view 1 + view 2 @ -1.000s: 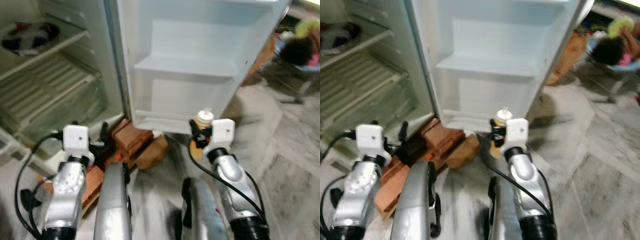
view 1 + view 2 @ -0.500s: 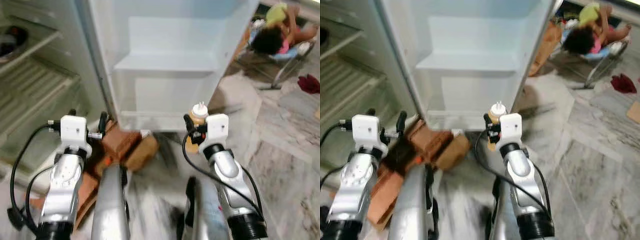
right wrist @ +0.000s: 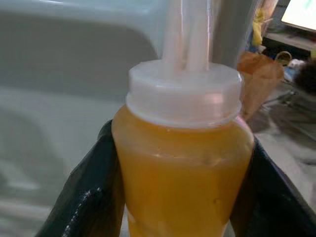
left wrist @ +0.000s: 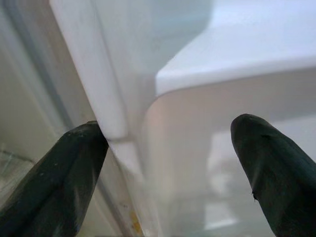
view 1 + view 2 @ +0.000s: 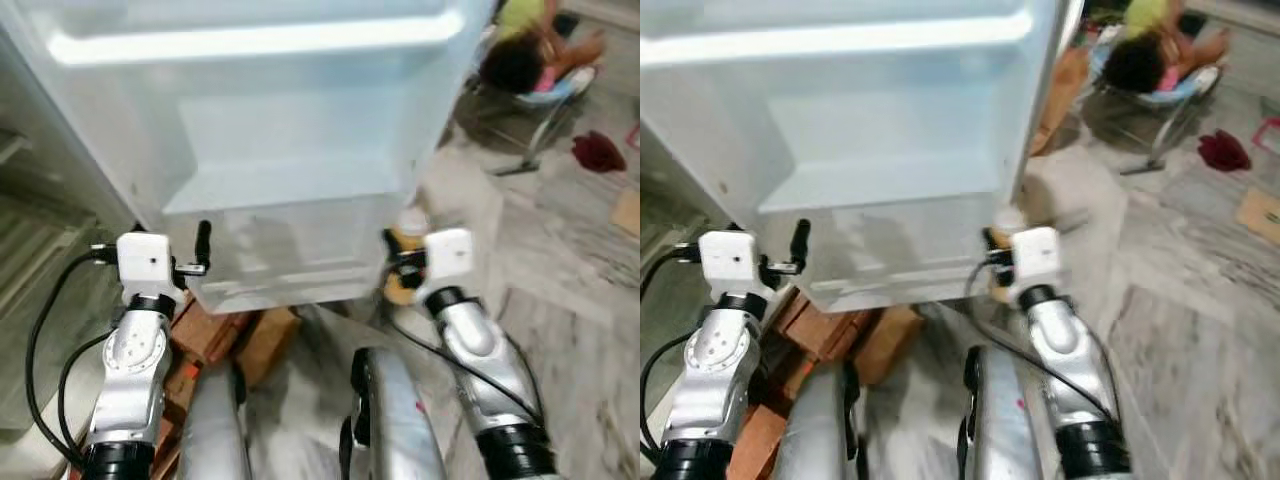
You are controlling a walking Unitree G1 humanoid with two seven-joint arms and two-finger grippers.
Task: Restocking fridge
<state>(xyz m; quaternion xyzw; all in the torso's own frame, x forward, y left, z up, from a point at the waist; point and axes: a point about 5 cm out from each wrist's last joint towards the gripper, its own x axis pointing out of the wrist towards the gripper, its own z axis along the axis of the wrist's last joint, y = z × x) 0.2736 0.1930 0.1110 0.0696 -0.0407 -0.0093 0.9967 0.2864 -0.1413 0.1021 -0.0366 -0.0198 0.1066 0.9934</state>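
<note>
My right claw (image 3: 180, 197) is clamped on the orange sauce bottle (image 3: 182, 168), its nozzle tip cut off. My left claw (image 4: 168, 163) is spread apart by the blurred fridge door shelf (image 5: 290, 240).

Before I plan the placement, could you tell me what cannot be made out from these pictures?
- Bottle: its base is cut off by the frame edge in the right wrist view; the right gripper and its wrist camera hide most of it in the eye views.
- Door shelf: its inside is open to view but blurred.
- Left gripper: open, with blurred fingers.
- Bricks: partly behind the left arm.
</note>
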